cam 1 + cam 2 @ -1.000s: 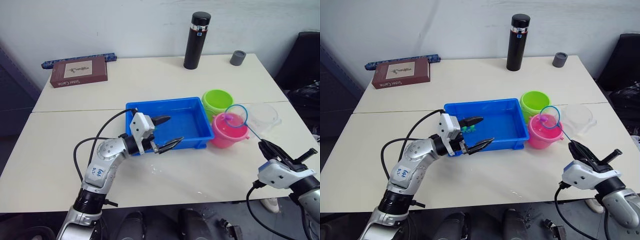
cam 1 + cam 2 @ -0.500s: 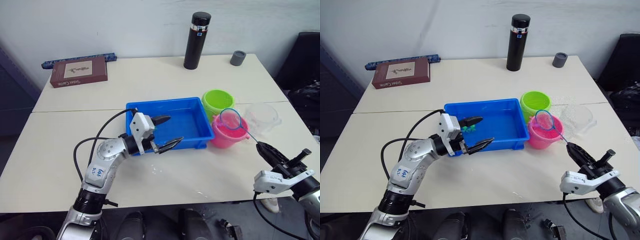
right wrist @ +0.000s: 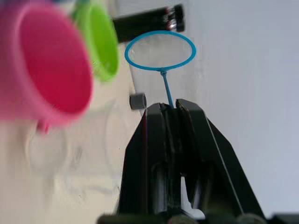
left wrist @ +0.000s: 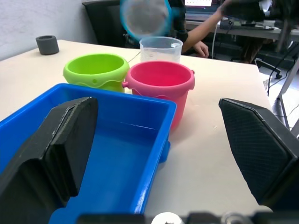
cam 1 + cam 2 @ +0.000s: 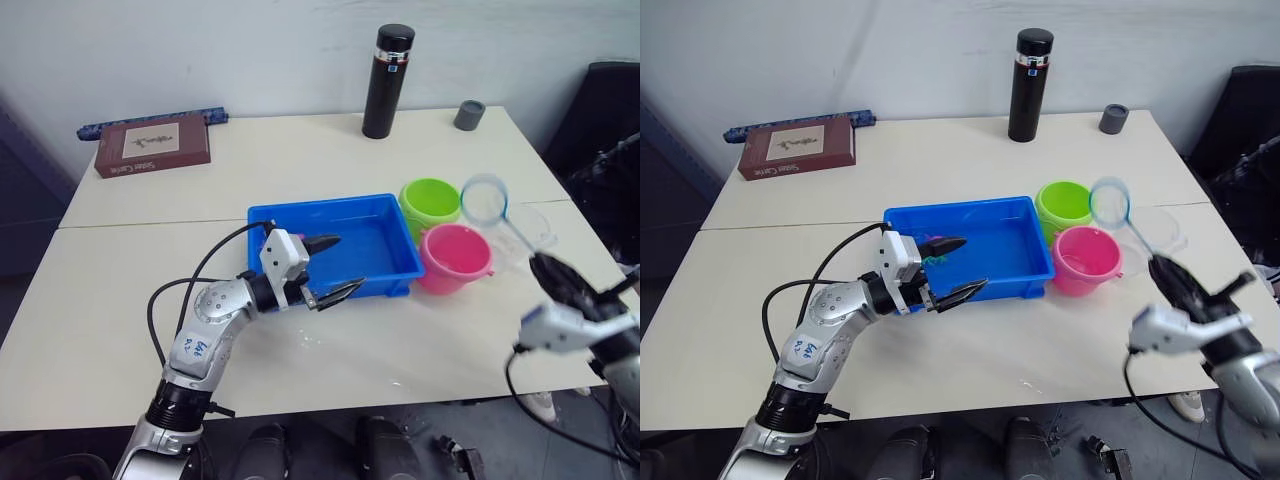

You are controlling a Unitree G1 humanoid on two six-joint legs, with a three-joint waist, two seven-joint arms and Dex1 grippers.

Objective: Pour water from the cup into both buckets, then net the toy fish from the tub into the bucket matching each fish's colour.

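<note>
Pale worktop point(image 5: 420, 330) of two panels stands against a white wall, with much bare surface in front of the blue tub point(image 5: 340, 245) and to its left. At the back edge stand a tall black flask point(image 5: 387, 67) and a small grey cup point(image 5: 468, 114), and a brown book point(image 5: 152, 144) lies at the back left.

Just right of the tub, the green bucket point(image 5: 431, 205) and the pink bucket point(image 5: 456, 258) touch each other. The clear cup point(image 5: 530, 225) stands beside them, close to the right edge of the worktop.

The left hand point(image 5: 330, 268) hangs over the front rim of the tub with its two fingers wide apart, and it has not changed place. A green toy fish point(image 5: 932, 259) lies in the tub by the upper finger.

The right hand point(image 5: 552, 272) is clamped on the thin handle of the fishing net point(image 5: 484, 199). Half a second ago the blue hoop was over the pink bucket. Now it is lifted and sits behind that bucket, between the green bucket and the cup. The handle runs from the hand away toward the back left, with the hoop at the far end.
</note>
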